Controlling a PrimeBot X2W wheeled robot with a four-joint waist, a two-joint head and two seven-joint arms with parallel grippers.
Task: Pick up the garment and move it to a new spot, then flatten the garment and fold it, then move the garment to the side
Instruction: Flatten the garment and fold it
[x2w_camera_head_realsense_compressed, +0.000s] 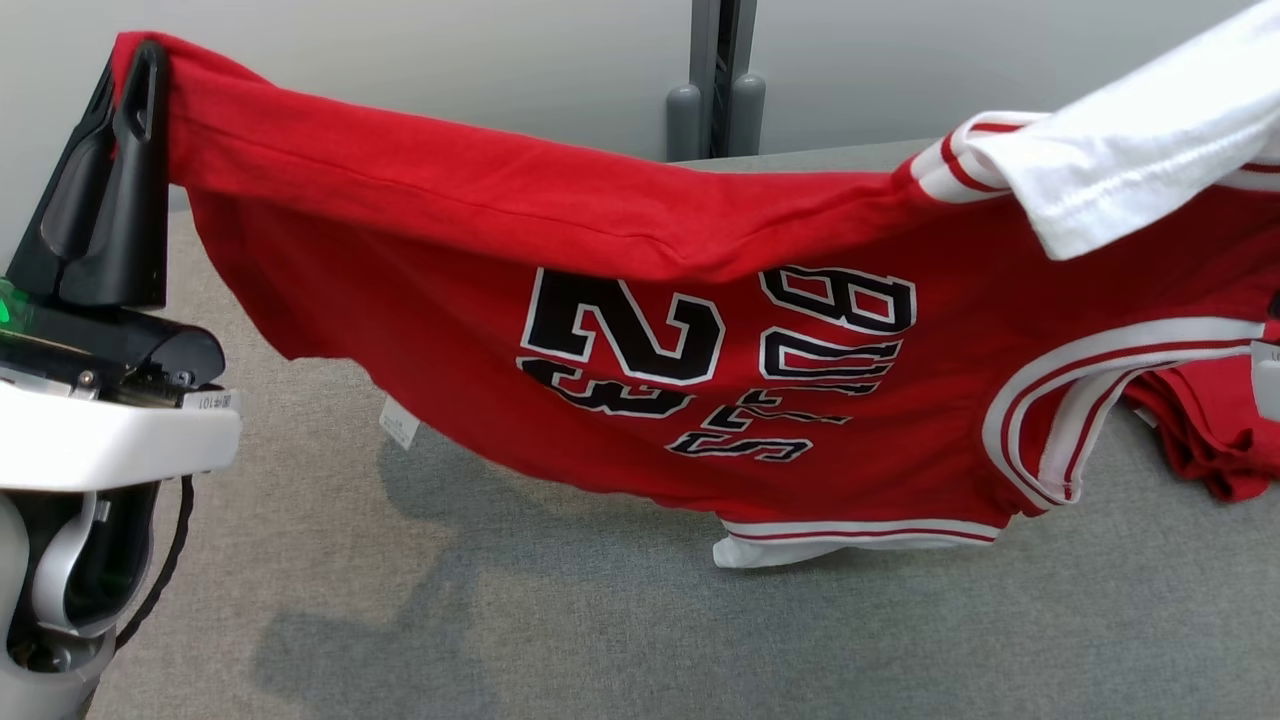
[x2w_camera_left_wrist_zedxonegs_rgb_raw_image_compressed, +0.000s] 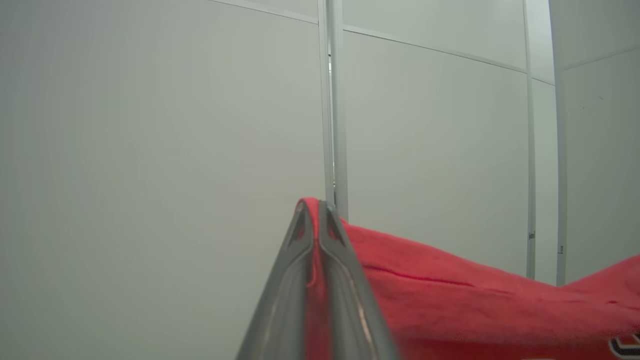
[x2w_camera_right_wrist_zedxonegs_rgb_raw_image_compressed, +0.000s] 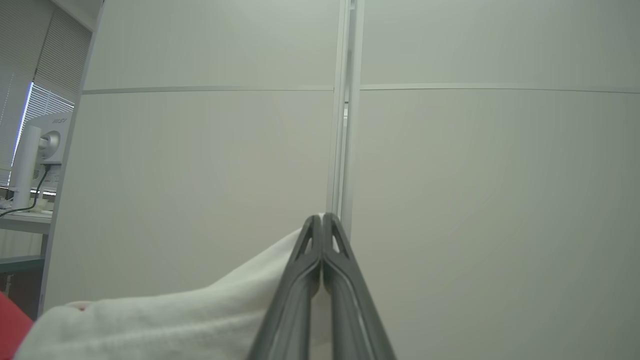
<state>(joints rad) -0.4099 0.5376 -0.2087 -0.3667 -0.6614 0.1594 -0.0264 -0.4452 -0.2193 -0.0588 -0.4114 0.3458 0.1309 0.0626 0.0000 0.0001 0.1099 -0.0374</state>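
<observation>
The garment (x2w_camera_head_realsense_compressed: 450, 260) is a red jersey with white sleeves, white-striped trim and black "BULLS 23" print. It hangs stretched between both arms above the grey table (x2w_camera_head_realsense_compressed: 600, 620), its lower hem and right side sagging onto the surface. My left gripper (x2w_camera_head_realsense_compressed: 140, 60) is shut on the red corner at the upper left; the left wrist view shows red cloth (x2w_camera_left_wrist_zedxonegs_rgb_raw_image_compressed: 450, 310) pinched between the closed fingers (x2w_camera_left_wrist_zedxonegs_rgb_raw_image_compressed: 280, 300) of that gripper (x2w_camera_left_wrist_zedxonegs_rgb_raw_image_compressed: 316, 207). In the right wrist view my right gripper (x2w_camera_right_wrist_zedxonegs_rgb_raw_image_compressed: 322, 220) is shut on the white sleeve (x2w_camera_right_wrist_zedxonegs_rgb_raw_image_compressed: 175, 320). That sleeve (x2w_camera_head_realsense_compressed: 1130, 150) rises out of the head view at the upper right.
A grey partition wall with a vertical post (x2w_camera_head_realsense_compressed: 722, 80) stands behind the table's far edge. A white care tag (x2w_camera_head_realsense_compressed: 400, 425) dangles under the jersey. A monitor on a desk (x2w_camera_right_wrist_zedxonegs_rgb_raw_image_compressed: 42, 150) shows far left in the right wrist view. Bare table lies in front of the jersey.
</observation>
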